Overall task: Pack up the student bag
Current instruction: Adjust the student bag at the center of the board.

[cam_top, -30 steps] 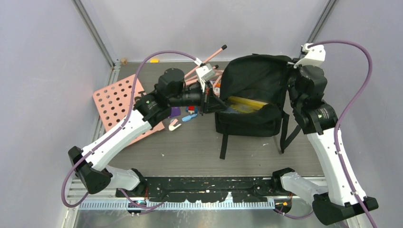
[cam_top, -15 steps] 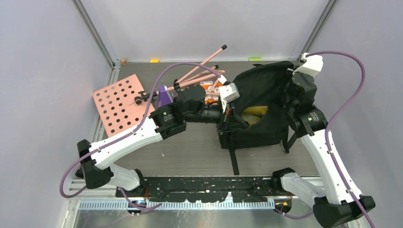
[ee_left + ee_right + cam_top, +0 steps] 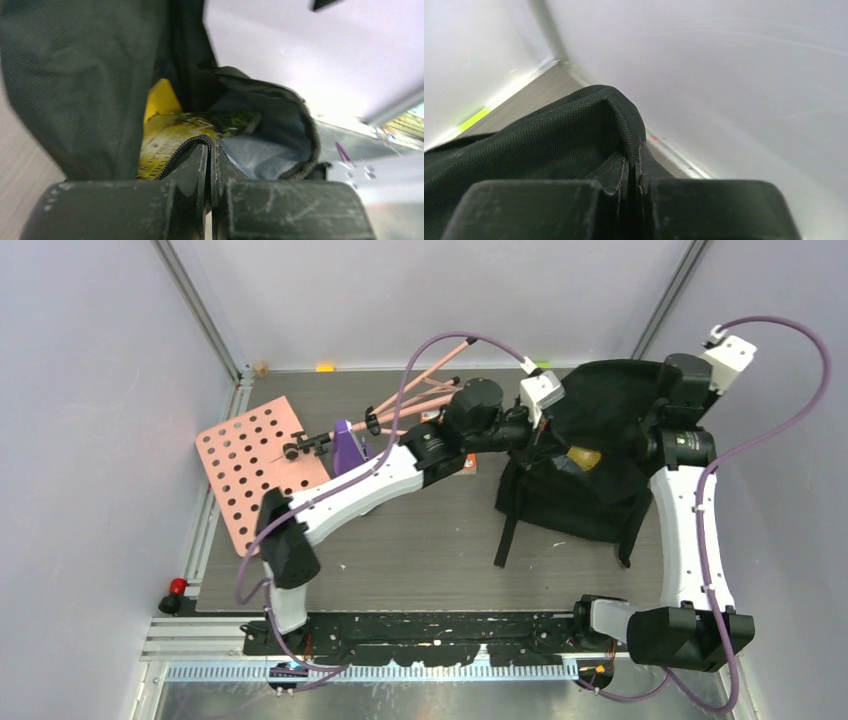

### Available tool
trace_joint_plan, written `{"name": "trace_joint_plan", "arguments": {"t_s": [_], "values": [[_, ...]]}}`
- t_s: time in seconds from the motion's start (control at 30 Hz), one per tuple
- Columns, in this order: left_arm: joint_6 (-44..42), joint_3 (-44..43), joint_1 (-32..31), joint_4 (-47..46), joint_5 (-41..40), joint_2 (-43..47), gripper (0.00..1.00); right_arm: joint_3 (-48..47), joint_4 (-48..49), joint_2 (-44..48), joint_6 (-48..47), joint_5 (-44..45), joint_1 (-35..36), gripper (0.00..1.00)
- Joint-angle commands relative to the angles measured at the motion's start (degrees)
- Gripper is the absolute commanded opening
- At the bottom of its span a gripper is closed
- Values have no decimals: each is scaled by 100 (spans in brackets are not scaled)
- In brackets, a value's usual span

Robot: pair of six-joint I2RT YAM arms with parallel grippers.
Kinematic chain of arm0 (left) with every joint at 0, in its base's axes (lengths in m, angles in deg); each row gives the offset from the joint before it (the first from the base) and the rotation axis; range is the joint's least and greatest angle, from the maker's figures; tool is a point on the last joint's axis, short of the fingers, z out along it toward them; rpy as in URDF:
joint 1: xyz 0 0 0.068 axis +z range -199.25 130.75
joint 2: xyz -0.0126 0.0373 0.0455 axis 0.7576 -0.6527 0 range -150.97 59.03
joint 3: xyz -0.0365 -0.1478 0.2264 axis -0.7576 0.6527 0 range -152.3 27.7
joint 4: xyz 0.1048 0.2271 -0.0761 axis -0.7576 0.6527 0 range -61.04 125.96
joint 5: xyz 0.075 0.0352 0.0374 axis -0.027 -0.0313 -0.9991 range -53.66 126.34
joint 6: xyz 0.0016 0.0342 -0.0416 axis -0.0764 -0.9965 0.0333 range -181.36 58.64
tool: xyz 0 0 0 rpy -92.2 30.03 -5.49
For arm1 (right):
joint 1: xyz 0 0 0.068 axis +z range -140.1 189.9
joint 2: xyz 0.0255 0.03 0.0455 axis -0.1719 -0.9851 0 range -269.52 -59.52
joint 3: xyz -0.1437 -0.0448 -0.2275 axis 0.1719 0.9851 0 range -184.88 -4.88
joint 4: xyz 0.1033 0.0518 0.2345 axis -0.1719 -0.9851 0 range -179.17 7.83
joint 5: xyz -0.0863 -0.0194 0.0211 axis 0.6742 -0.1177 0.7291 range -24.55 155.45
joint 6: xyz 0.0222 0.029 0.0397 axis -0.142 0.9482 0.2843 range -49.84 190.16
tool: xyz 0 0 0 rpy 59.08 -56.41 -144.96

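You have hauled the student bag point(image 3: 600, 490) over to the right of the frame in the last second. Its soft black woven fabric sags open on a yellow printed item point(image 3: 162, 140) inside. Your left gripper point(image 3: 210, 150) pinches the zippered rim, and your right gripper point(image 3: 634, 160) clamps the bag's upper-right edge.

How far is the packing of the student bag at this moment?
Done: a yellow item lies inside the student bag. In hand: the left pincer and right pincer, both shut on its rim, hold it open. Left: the pink sticks and purple item lie outside on the table.
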Motion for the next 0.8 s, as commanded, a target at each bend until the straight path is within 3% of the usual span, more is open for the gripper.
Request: {"name": "trace_joint_plan", "arguments": {"t_s": [0.0, 0.13, 0.27, 0.33, 0.4, 0.43, 0.47, 0.5, 0.57, 0.67, 0.77], "values": [[-219, -1115, 159, -511, 113, -971, 0, -545, 631, 539, -93, 1127, -604, 0], [-44, -2689, 173, -486, 479, -2224, 0, -556, 696, 591, -299, 1384, -1078, 0], [270, -3605, 173, -792, 731, -3040, 1, -329, 711, 705, -283, 1577, -1284, 0], [321, -3667, 173, -744, 683, -3187, 21, -90, 714, 804, -231, 1704, -1300, 1], [305, -3432, 186, -704, 683, -3131, 51, 96, 651, 969, -125, 1539, -1307, 12], [273, -3248, 190, -703, 651, -2985, 69, 149, 551, 1076, -88, 1493, -1301, 31], [240, -3017, 198, -706, 613, -2857, 77, 206, 481, 1130, 28, 1338, -1302, 42], [182, -2775, 206, -711, 571, -2676, 83, 230, 311, 1237, 162, 1252, -1302, 62], [28, -2240, 244, -695, 449, -2287, 98, 210, 28, 1364, 314, 891, -1304, 81], [-108, -1679, 305, -624, 244, -1683, 100, -147, -466, 1399, 443, 405, -1302, 92], [-56, -1258, 361, -518, 230, -1123, 100, -639, -850, 1387, 492, -92, -1303, 94]]}}
